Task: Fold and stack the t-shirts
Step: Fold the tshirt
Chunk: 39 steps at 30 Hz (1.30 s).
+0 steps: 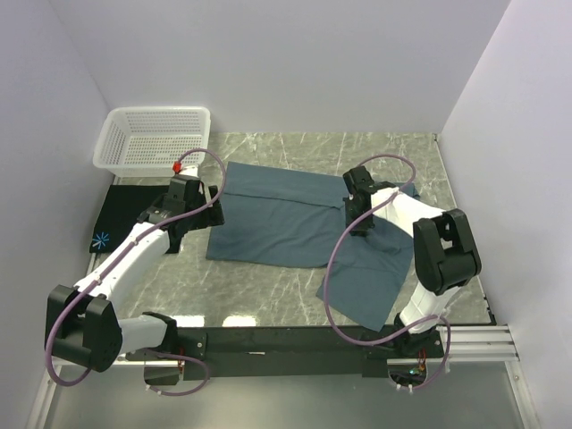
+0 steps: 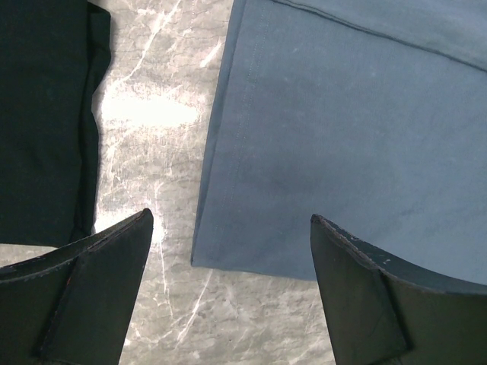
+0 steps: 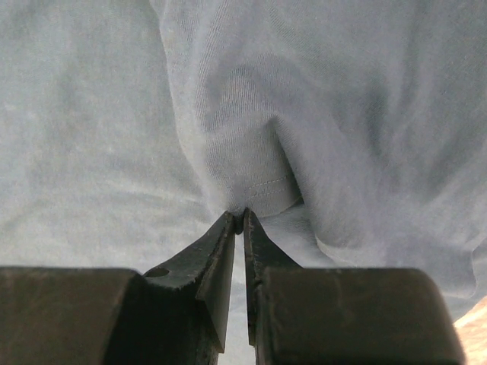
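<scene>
The slate-blue t-shirt (image 1: 277, 219) lies spread across the middle of the marble table, and one part of it trails toward the near right. My right gripper (image 1: 357, 225) is over the shirt's right side. In the right wrist view it (image 3: 240, 215) is shut on a stitched hem fold of that shirt (image 3: 251, 114). The black t-shirt (image 1: 121, 219) with a light-blue starburst lies flat at the left. My left gripper (image 1: 189, 225) hovers open between the two shirts. In the left wrist view it (image 2: 230, 217) is above the blue shirt's (image 2: 342, 137) near-left corner, with the black shirt (image 2: 42, 122) at the left.
A white lattice basket (image 1: 154, 138) stands at the far left corner, behind the black shirt. White walls close in the table on the left, back and right. Bare marble (image 1: 259, 290) shows in front of the blue shirt.
</scene>
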Motion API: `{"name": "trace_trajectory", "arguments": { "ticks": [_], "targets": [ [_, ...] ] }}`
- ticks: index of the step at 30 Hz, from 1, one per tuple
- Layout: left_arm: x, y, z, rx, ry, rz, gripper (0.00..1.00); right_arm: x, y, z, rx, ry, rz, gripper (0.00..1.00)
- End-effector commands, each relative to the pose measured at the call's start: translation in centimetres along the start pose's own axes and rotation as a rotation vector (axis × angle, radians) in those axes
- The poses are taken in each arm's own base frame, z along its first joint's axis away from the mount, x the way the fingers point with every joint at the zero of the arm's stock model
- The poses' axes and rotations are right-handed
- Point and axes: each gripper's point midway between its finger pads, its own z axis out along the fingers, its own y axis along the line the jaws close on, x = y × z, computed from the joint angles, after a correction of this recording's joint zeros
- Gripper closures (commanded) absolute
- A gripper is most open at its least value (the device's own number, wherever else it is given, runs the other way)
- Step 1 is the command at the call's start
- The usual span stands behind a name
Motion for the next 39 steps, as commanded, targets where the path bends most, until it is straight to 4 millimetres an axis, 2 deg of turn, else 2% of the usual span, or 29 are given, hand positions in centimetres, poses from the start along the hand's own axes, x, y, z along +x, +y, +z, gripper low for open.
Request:
{"name": "trace_trajectory", "arguments": {
  "ticks": [1,9,15,23,27,31,37,39],
  "targets": [
    [-0.5,0.0,-0.1,-0.005,-0.016,0.014,0.11,-2.2,0.4,-0.3,0.017,-0.054,0.011,0.83],
    [-0.5,0.0,-0.1,-0.007,-0.015,0.013,0.11,-2.9,0.3,-1.3,0.022,-0.067,0.002,0.84],
    [-0.3,0.1,0.0,-0.012,-0.009,0.014,0.11,-2.4,1.1,-2.1,-0.004,-0.047,-0.007,1.0],
    [-0.2,0.0,0.1,-0.009,-0.003,0.018,0.11,-1.1,2.3,-3.9,-0.05,0.018,0.002,1.0],
    [-0.2,0.0,0.1,-0.008,-0.001,0.018,0.11,-1.6,2.9,-4.1,-0.061,0.05,0.005,1.0],
    [-0.2,-0.1,0.0,-0.001,-0.003,0.018,0.11,-2.2,4.3,-4.3,-0.118,0.079,0.018,0.99],
    [0.0,-0.3,0.1,0.002,0.006,0.023,0.11,-1.9,5.8,-3.9,-0.186,0.128,0.016,0.86],
    [0.0,-0.4,0.2,0.007,0.008,0.024,0.1,-1.7,5.9,-4.4,-0.223,0.103,0.017,0.82]
  ]
}}
